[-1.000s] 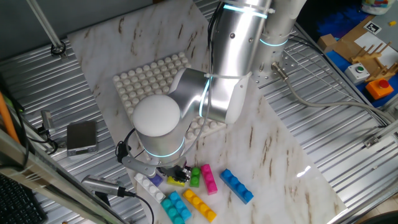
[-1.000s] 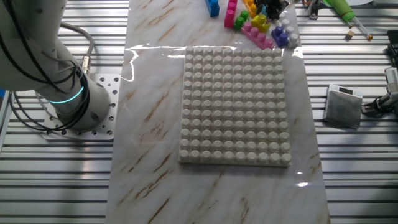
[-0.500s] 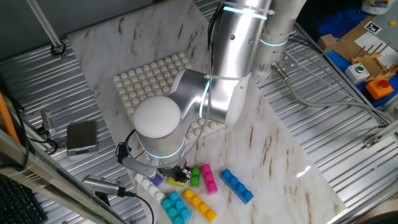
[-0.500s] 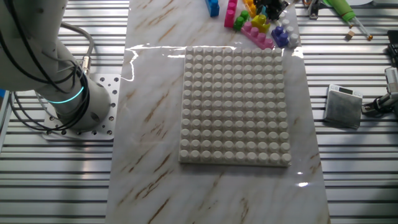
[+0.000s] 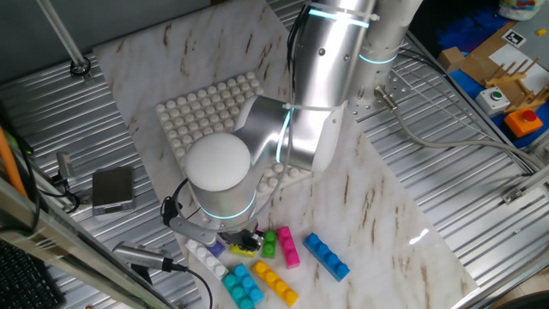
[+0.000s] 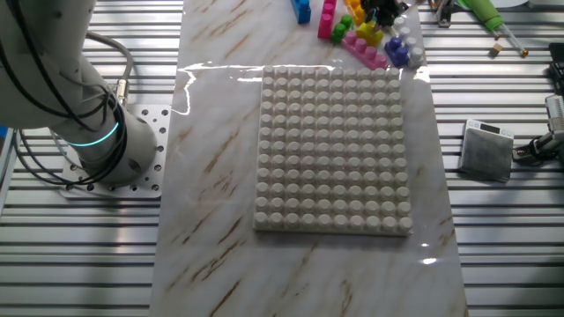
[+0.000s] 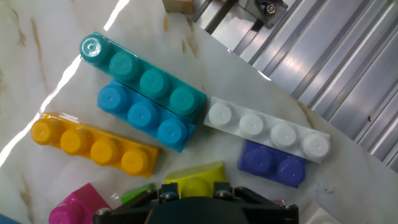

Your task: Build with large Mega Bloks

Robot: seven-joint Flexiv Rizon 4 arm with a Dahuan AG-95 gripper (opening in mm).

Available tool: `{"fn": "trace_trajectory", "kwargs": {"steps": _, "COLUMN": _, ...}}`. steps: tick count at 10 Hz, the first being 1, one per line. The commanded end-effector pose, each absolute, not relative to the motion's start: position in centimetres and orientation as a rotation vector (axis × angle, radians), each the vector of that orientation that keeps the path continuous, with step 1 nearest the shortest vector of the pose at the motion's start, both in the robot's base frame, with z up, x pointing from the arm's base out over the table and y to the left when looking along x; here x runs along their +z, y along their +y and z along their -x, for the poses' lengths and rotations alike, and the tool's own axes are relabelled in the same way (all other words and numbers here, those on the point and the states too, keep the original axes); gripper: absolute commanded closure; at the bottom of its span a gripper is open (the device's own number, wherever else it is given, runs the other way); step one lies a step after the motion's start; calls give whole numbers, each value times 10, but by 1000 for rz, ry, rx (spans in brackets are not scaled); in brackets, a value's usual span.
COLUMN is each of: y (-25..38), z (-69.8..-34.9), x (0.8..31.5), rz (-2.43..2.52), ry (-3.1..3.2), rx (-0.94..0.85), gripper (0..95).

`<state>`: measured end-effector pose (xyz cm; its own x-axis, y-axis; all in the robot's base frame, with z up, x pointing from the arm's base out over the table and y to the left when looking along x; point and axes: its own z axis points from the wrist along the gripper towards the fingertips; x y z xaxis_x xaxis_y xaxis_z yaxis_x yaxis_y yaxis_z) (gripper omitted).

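Short yellow brick [image 7: 194,177] directly at the gripper [image 7: 196,202], on the counter [image 7: 50,74], jaw gap hidden so can't tell if it's clamped, teal brick [image 7: 143,74], blue brick [image 7: 144,116], orange-yellow brick [image 7: 93,145] beyond it, white brick [image 7: 267,129] and purple brick [image 7: 273,163] off to one side.

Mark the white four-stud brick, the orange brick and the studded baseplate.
white four-stud brick [image 7: 267,129], hand view, top between its middle studs.
orange brick [image 7: 93,144], hand view, middle of its stud row.
studded baseplate [image 6: 335,150], the other fixed view, centre of the stud field.
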<state>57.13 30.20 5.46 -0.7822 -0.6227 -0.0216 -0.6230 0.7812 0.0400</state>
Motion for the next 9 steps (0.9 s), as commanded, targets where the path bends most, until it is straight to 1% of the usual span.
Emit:
{"fn": "trace_trajectory", "kwargs": {"steps": 1, "y": 302, "z": -571, "x": 57, "rz": 1028, "ry": 2959, "rx": 74, "gripper": 950}}
{"fn": "trace_trajectory", "kwargs": {"steps": 5, "y": 302, "z": -570, "x": 75, "rz": 1020, "ry": 2972, "rx": 76, "gripper": 950}}
{"fn": "trace_trajectory", "kwargs": {"steps": 9, "y": 299, "z": -562, "x": 106, "rz": 1068, "ry": 2975, "rx": 92, "gripper": 950}}
